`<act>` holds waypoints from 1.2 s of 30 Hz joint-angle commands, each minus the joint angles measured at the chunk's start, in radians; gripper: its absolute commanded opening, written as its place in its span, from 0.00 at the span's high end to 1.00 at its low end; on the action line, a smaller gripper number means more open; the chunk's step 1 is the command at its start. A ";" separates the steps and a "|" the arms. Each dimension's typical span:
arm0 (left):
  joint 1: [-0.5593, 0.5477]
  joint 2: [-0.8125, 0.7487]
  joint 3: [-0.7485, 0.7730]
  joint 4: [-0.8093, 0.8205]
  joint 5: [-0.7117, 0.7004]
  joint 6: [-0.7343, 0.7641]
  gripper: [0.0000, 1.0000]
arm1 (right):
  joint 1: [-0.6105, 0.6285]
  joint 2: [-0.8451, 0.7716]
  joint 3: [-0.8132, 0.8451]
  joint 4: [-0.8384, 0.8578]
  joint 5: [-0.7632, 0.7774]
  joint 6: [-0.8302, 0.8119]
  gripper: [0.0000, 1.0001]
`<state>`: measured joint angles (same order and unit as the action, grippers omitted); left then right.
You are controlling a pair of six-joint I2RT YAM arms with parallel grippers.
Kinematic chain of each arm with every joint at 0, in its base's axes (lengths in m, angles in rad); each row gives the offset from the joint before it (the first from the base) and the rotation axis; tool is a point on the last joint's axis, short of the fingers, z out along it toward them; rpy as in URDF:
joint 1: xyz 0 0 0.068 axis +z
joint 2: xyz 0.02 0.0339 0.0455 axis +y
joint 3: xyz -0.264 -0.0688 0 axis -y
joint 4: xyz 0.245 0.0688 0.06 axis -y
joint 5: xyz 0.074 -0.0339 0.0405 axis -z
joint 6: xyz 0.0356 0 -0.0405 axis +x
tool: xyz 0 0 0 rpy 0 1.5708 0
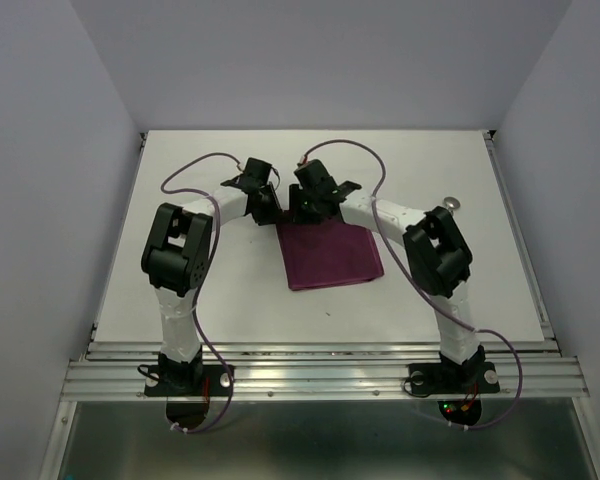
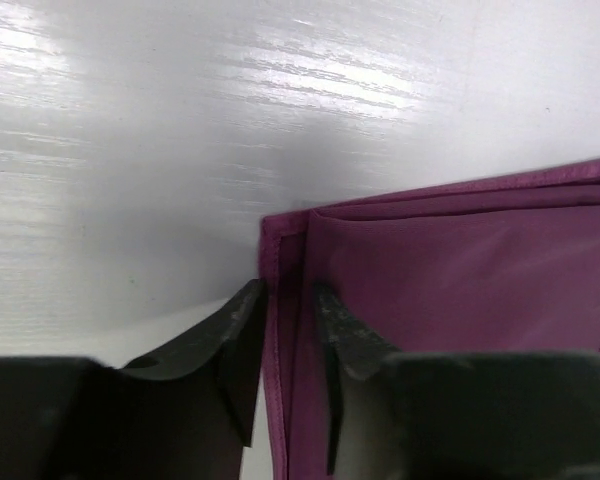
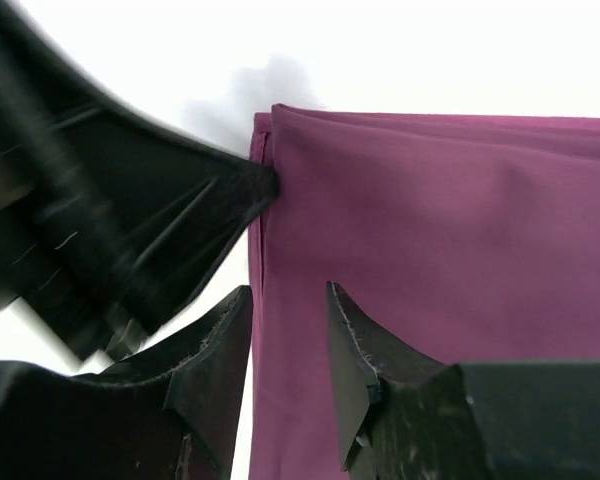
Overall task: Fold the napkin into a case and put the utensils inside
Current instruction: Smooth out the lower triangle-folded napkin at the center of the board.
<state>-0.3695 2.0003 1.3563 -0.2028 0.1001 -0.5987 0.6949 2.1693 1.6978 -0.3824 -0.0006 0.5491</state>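
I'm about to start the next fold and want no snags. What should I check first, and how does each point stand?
1. The napkin lies flat and folded: ok.
2. Jaws of the left pincer parted over its edge: ok.
3. Jaws of the right pincer parted over its edge: ok.
4. Room between the pincers: not ok, they are crowded at one corner.
5. Cutlery all in sight: not ok, only one silver utensil shows.

A robotics lab is indicated: a white desk [image 1: 250,300] enclosed by plain grey panels [image 1: 40,200], an aluminium rail [image 1: 320,375] at 6 o'clock.
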 commanded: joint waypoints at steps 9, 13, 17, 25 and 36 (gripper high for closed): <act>0.014 -0.087 0.010 -0.010 -0.005 0.011 0.39 | -0.147 -0.265 -0.210 0.054 0.096 -0.003 0.60; 0.014 -0.092 -0.005 -0.007 -0.016 0.011 0.35 | -0.192 -0.293 -0.254 0.054 0.113 -0.009 0.60; 0.014 -0.089 -0.013 -0.009 -0.034 0.010 0.37 | -0.215 -0.305 -0.276 0.056 0.119 -0.014 0.60; 0.012 -0.020 0.023 -0.049 -0.057 0.030 0.46 | -0.235 -0.307 -0.285 0.059 0.122 -0.017 0.60; -0.008 0.071 0.098 -0.070 -0.028 0.059 0.72 | -0.262 -0.333 -0.306 0.063 0.116 -0.015 0.60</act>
<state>-0.3607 2.0369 1.4132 -0.2359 0.0746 -0.5671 0.4408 1.9011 1.4002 -0.3550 0.1051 0.5457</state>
